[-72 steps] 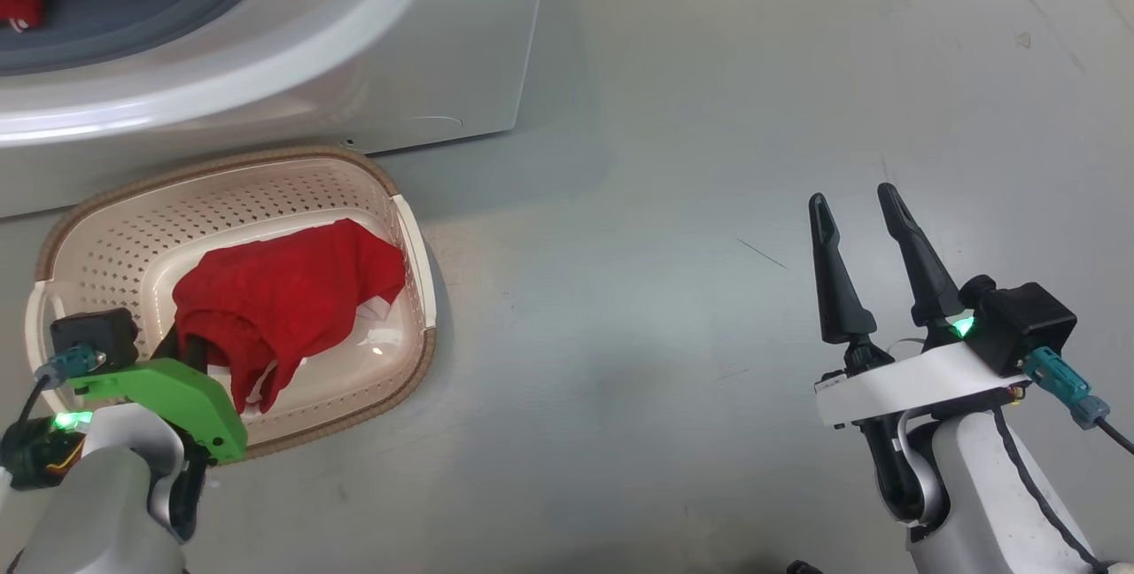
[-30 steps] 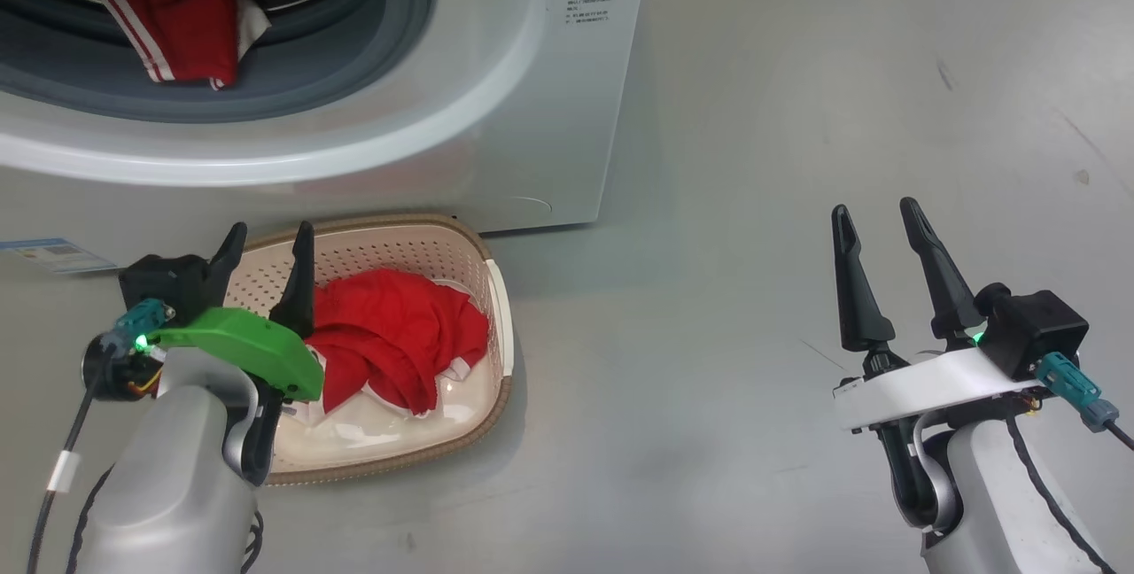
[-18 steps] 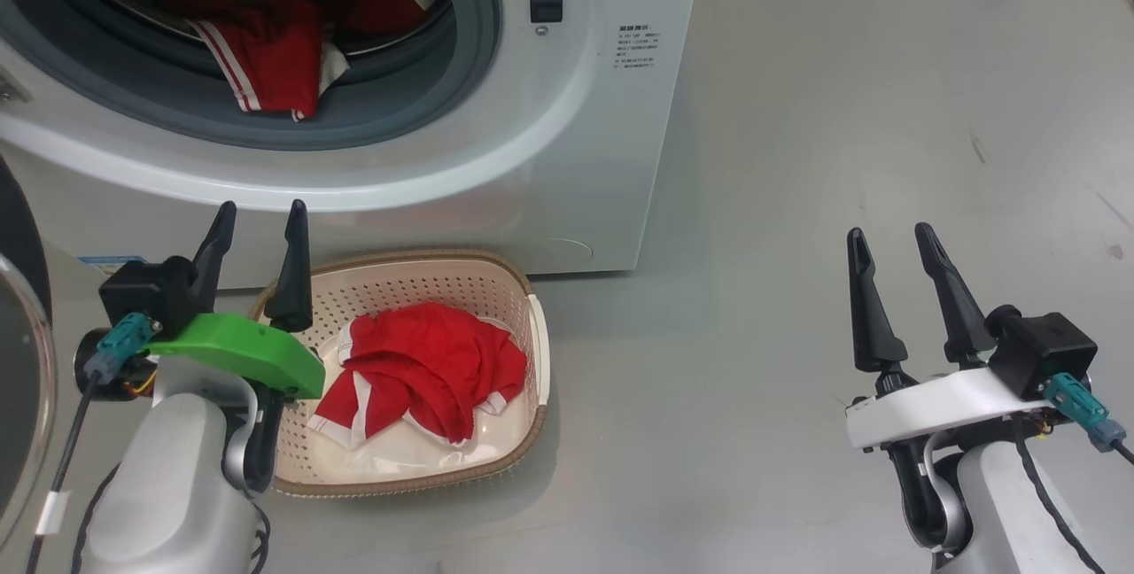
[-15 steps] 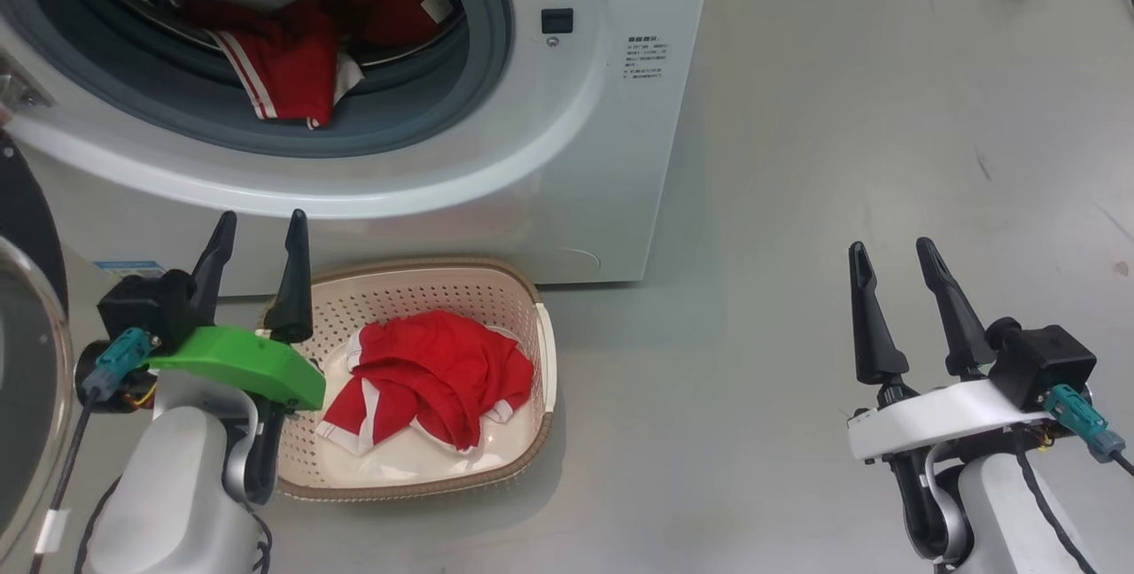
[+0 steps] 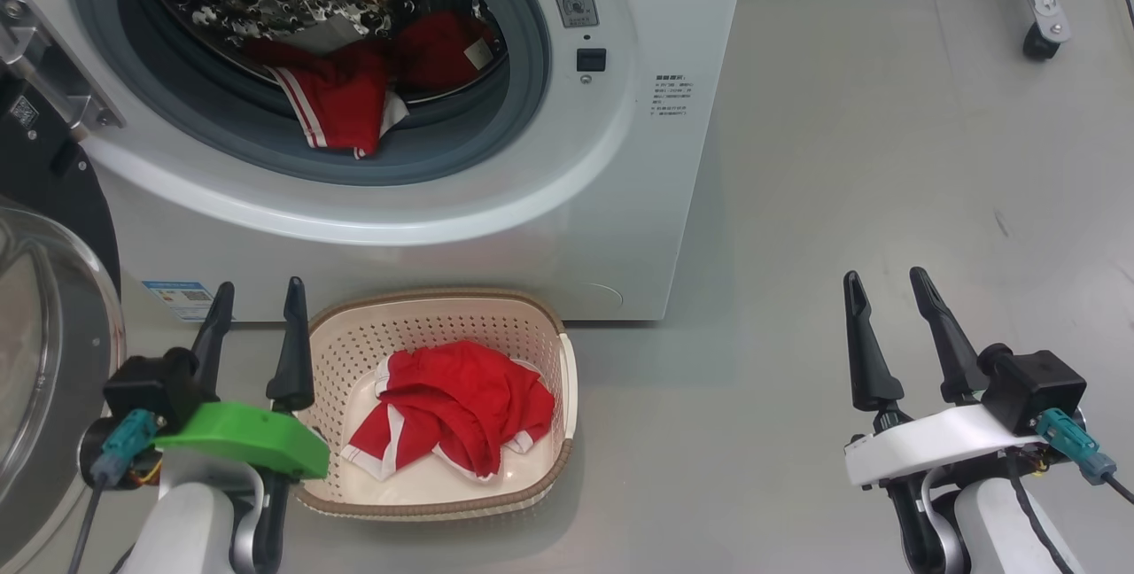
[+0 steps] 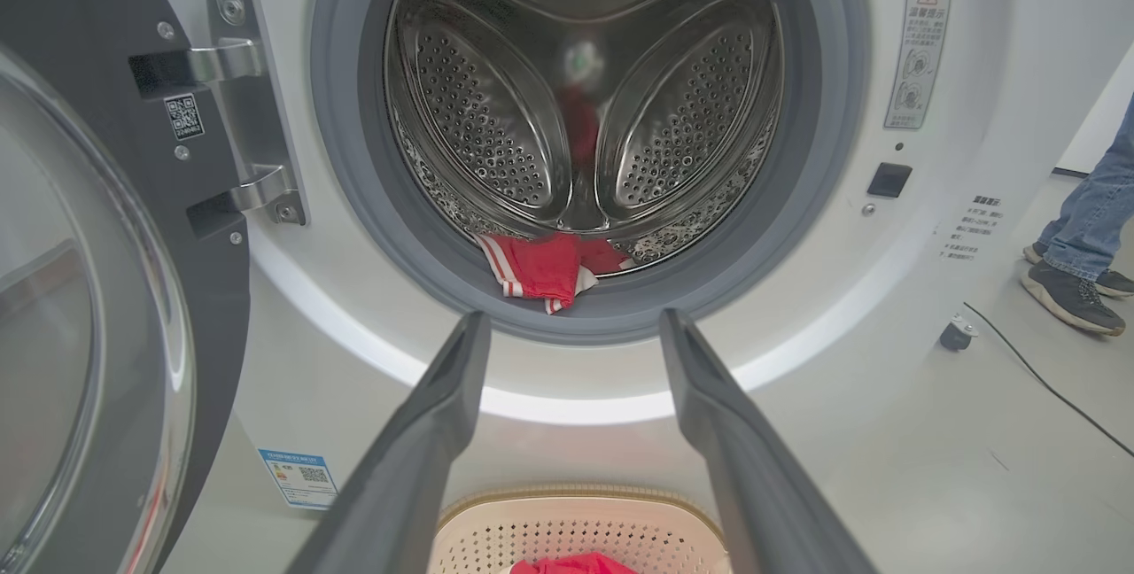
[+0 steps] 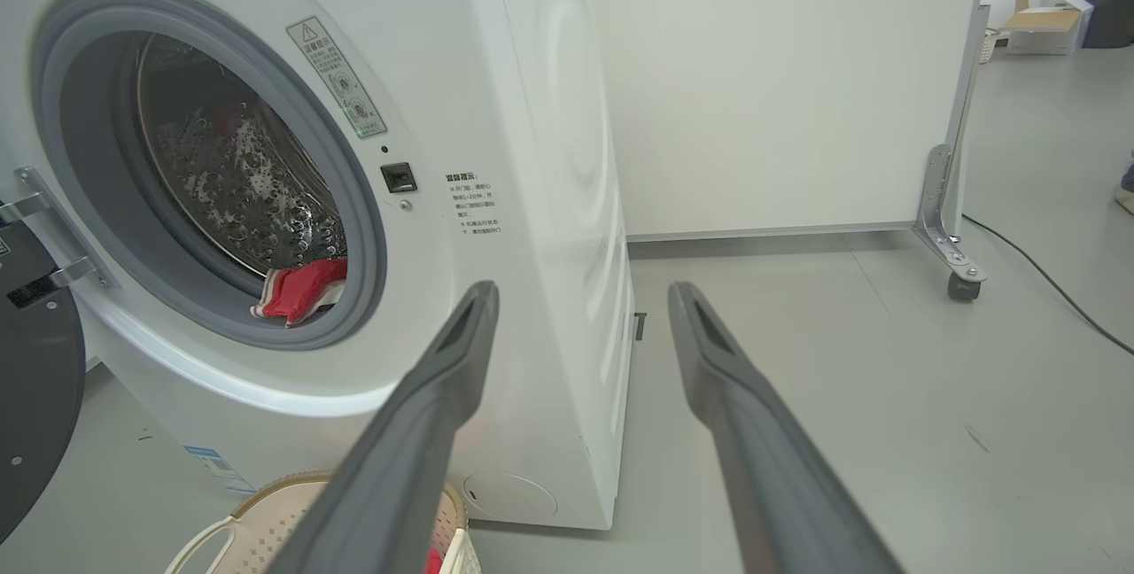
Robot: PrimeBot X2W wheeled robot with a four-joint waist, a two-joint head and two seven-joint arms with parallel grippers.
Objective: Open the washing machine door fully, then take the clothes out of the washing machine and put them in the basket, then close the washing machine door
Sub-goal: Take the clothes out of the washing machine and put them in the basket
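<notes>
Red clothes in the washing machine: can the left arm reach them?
Probably yes. The washing machine door is swung wide, and the open left gripper points straight at the red clothes draped over the gasket, nothing between.

Head above, wrists low — common washing machine [image 5: 620, 202]

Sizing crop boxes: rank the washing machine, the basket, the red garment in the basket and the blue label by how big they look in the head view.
1. washing machine, largest though cut off by the frame
2. basket
3. red garment lying in the basket
4. blue label, clearly smallest
</notes>
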